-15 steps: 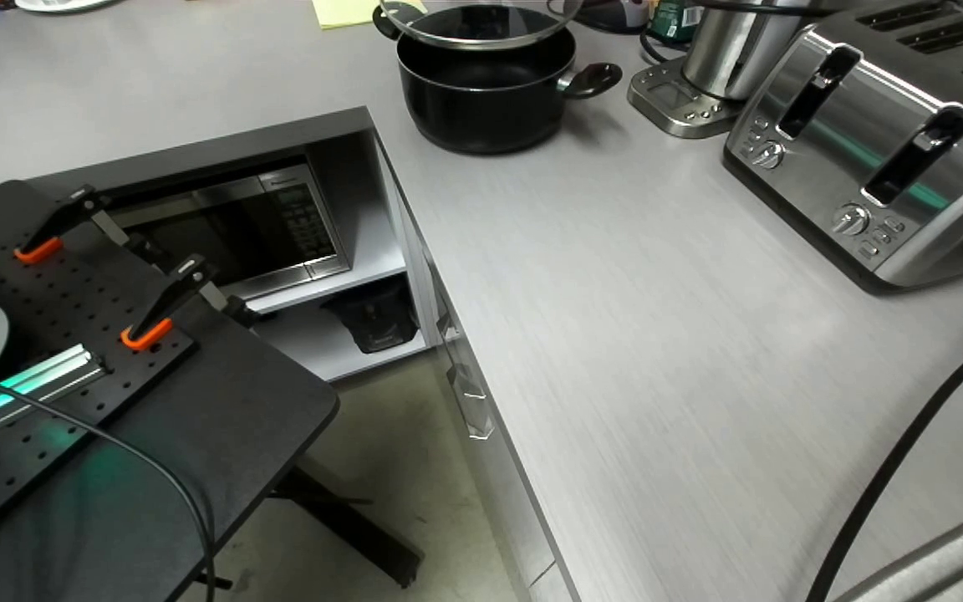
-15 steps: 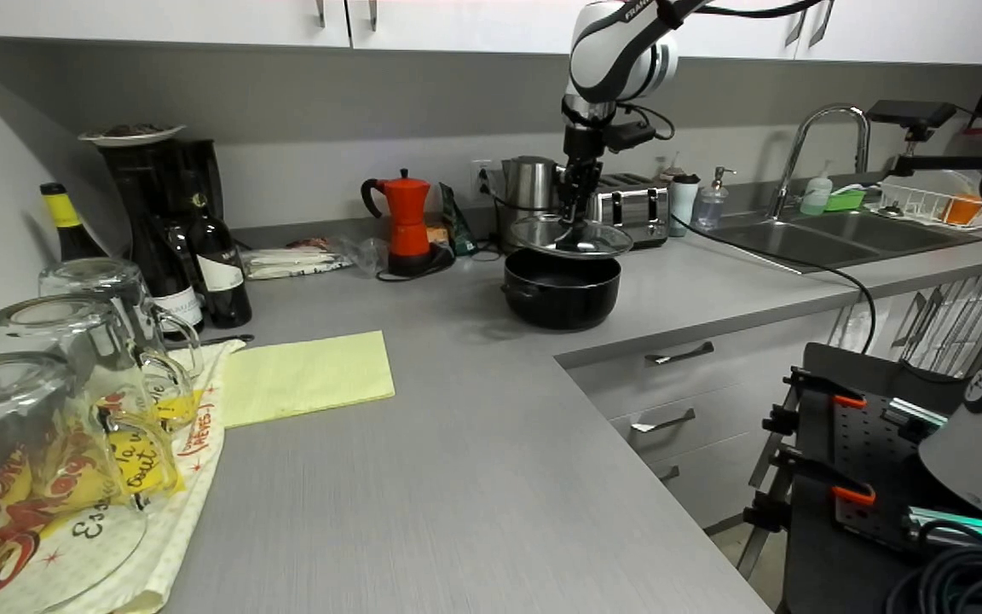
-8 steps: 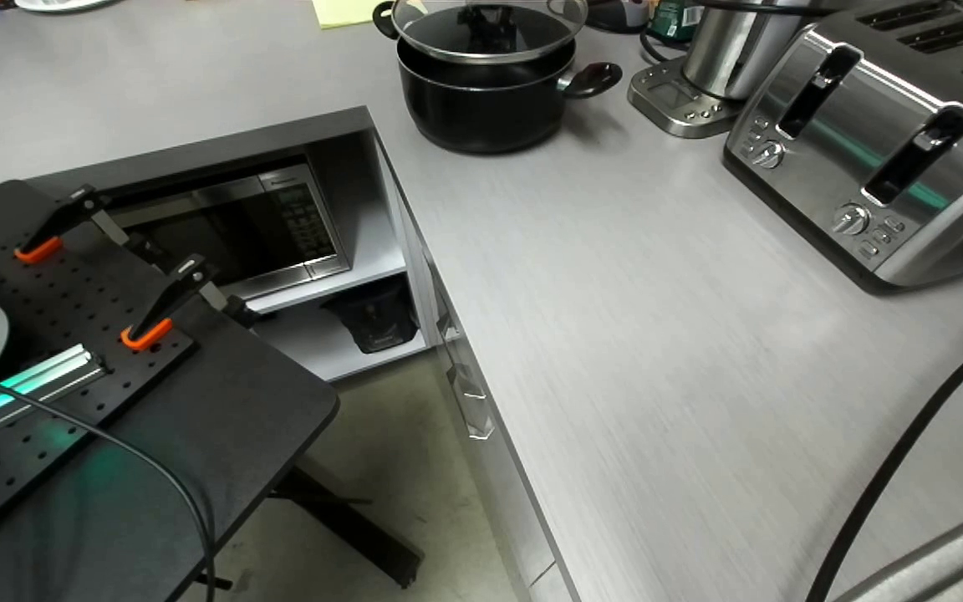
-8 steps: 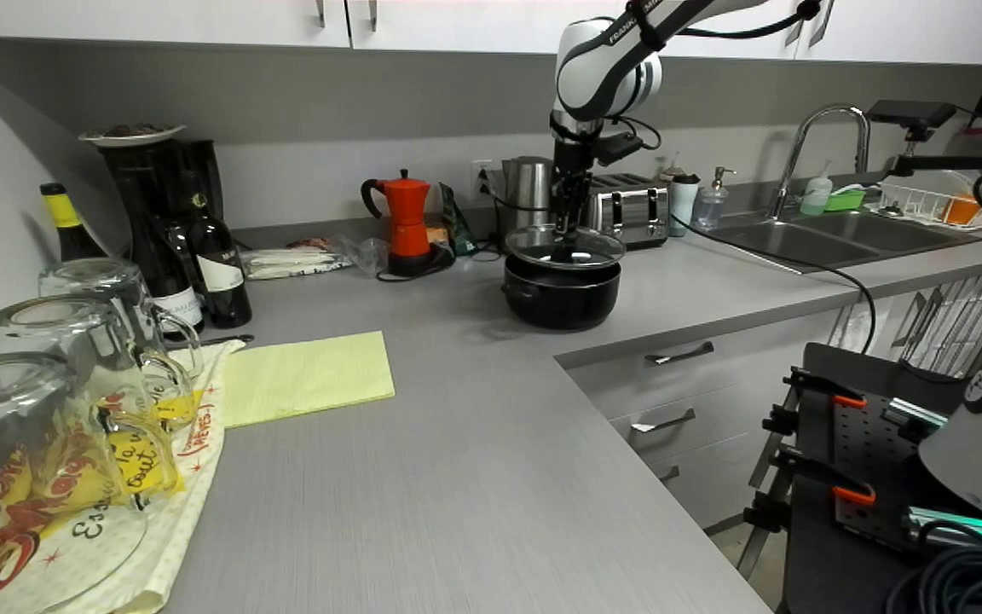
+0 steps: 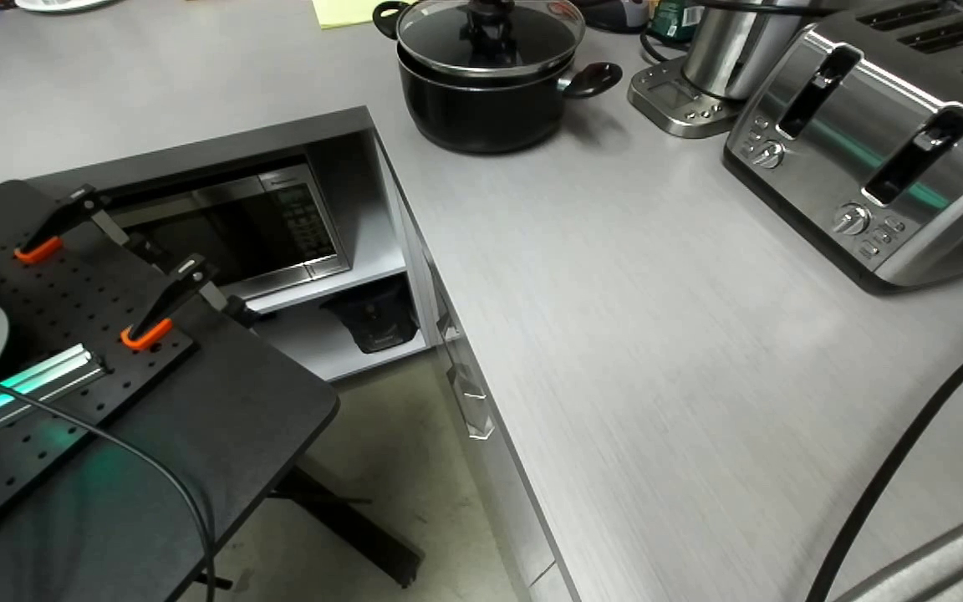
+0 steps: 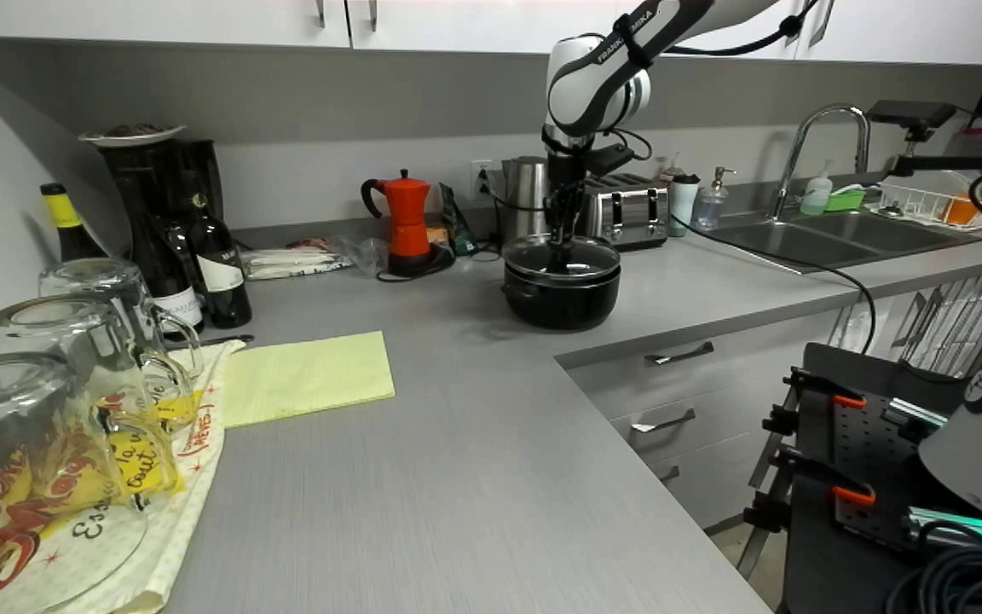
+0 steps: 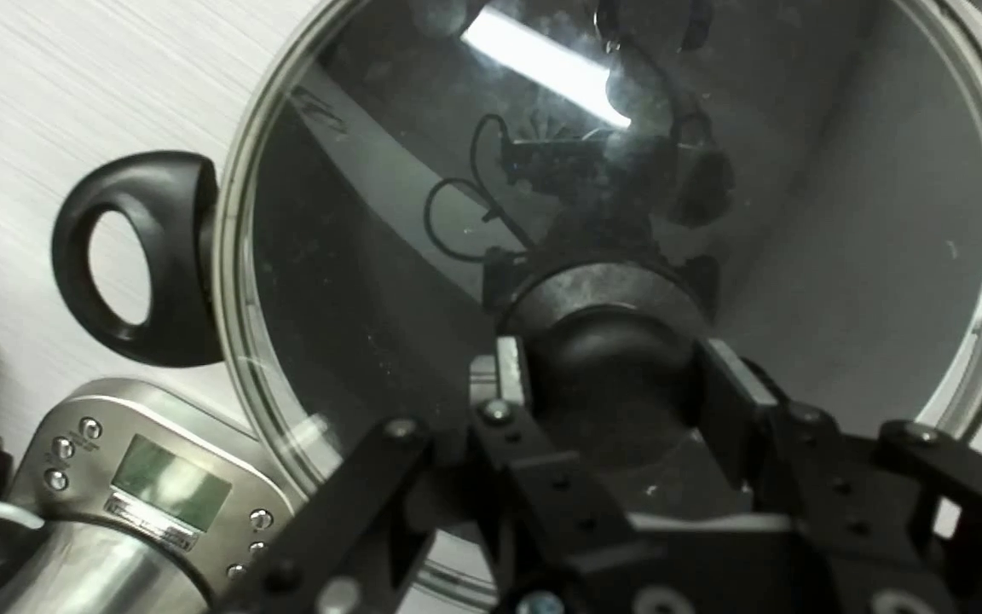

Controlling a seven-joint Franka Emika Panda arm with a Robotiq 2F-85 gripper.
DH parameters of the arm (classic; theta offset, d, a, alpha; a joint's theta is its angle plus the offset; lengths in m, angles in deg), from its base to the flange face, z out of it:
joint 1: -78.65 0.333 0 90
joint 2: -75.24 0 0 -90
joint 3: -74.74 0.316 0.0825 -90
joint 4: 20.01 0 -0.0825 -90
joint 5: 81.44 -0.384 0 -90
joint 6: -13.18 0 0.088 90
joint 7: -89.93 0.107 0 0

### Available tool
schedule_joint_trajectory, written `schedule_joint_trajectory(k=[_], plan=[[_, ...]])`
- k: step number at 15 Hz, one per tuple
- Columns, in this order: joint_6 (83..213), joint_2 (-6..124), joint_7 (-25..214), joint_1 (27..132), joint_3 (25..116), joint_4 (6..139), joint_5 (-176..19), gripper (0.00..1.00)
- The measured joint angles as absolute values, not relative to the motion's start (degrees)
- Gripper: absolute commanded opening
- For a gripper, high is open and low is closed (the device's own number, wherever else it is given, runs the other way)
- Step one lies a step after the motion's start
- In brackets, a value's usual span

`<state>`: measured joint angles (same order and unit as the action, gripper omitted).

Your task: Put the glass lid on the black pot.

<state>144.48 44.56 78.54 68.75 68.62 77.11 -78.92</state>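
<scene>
The glass lid [image 5: 532,42] with its black knob [image 5: 490,15] is level over the black pot [image 5: 486,117] in both exterior views; lid [image 6: 529,258], pot [image 6: 561,309]. Its rim sits at or just above the pot's rim, with a thin dark gap at the front. I cannot tell whether they touch. My gripper [image 7: 619,375] is shut on the lid's knob, one pad on each side, in the wrist view. It points straight down in an exterior view [image 6: 561,249]. A pot handle [image 7: 188,273] sticks out beside the lid; most of the pot is hidden there.
A steel kettle [image 6: 525,183] on its base [image 7: 171,482] and a toaster [image 5: 874,159] stand close to the pot. A red moka pot [image 6: 407,217] is by the wall. A yellow cloth [image 6: 312,379] and glass mugs [image 6: 65,401] lie farther off. The counter's inner corner [image 5: 369,117] is near.
My gripper has come down with the lid in it. The lid has dropped from clearly above the pot to about its rim, shifting slightly sideways and levelling.
</scene>
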Motion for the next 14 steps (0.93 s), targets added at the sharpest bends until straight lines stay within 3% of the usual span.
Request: schedule_joint_trajectory(k=[14], plan=[[144.5,43.0,78.5,69.1,68.7,76.0,-78.5,0.25]])
